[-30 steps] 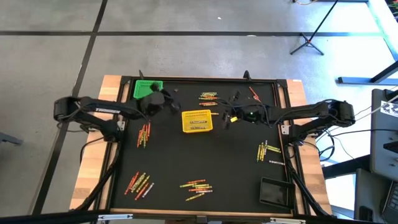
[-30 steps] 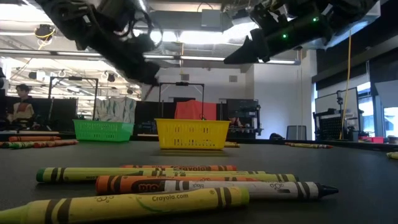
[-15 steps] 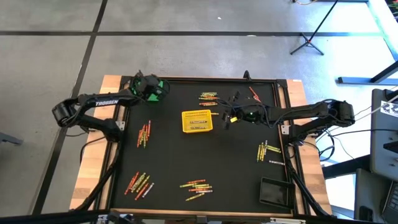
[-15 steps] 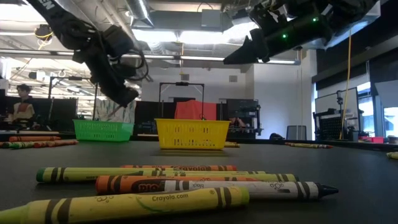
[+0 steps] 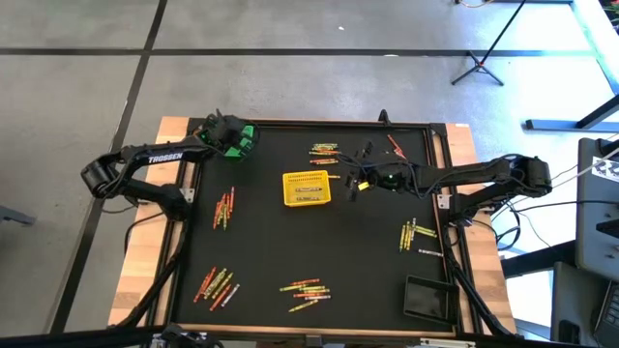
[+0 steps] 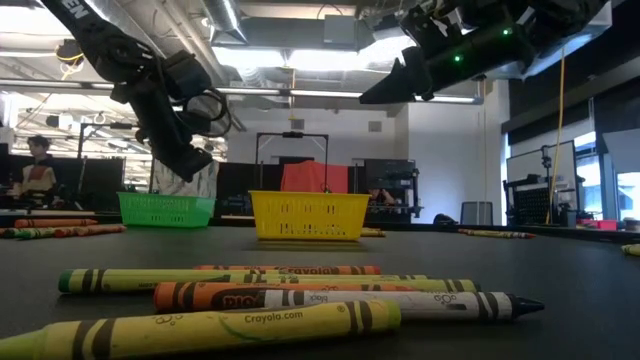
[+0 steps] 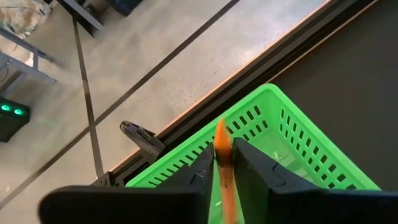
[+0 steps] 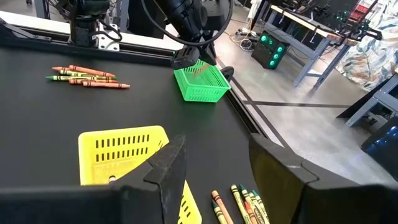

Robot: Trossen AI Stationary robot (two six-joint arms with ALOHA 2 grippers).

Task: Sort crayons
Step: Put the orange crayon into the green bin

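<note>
While you watch from above: the left gripper (image 5: 224, 134) hangs over the green basket (image 5: 240, 136) at the table's far left corner.
Left grip: you see an orange crayon (image 7: 222, 163) upright between the fingers (image 7: 200, 169) in the left wrist view; the fingers flank it closely, and it points down into the green basket (image 7: 292, 146).
Left gripper, low view: it (image 6: 178, 165) sits just above the green basket (image 6: 166, 208).
Right gripper: you find it (image 5: 354, 183) raised just right of the yellow basket (image 5: 306, 188), jaws apart and holding nothing.
Right wrist view: its left finger partly hides the yellow basket (image 8: 118, 152), with the green basket (image 8: 201, 83) and the left gripper (image 8: 186, 60) beyond.
Crayons: you have loose groups on the mat, one at far centre (image 5: 325, 150), one on the left (image 5: 224, 207), one near left (image 5: 218, 285), one near centre (image 5: 304, 290), one on the right (image 5: 417, 236).
Close crayons: yellow, orange and green ones (image 6: 300, 290) lie in front of the low camera.
Black basket: it (image 5: 428, 298) sits at the near right corner.
</note>
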